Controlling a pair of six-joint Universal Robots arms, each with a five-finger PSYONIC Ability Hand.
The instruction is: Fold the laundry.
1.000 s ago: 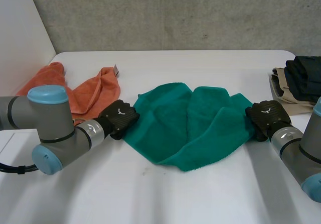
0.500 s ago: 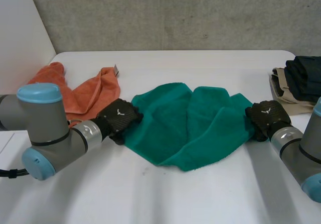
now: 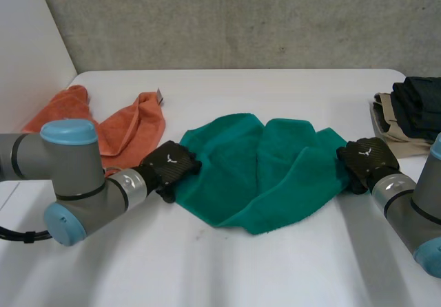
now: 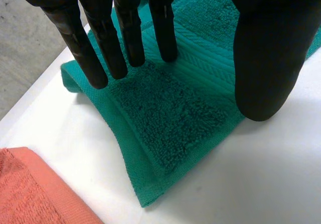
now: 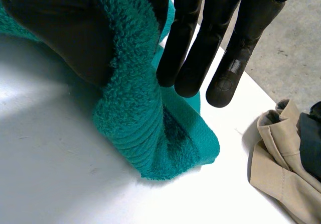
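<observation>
Right hand (image 3: pixel 365 161) pinches towel (image 3: pixel 262 169) edge; left hand (image 3: pixel 171 166) is spread wide over the corner, holding nothing. If you lift now, the left side drops.

Grey arms (image 3: pixel 27 157), light-blue caps (image 3: pixel 67 132), black fingers (image 4: pixel 128 28).

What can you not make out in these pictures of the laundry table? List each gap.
Head view: the dark and beige clothes are cut off by the edge; their number is unclear.
Head view: the left arm covers the near end of the orange towel.
Head view: the right hand hides its own grip on the green towel.
</observation>
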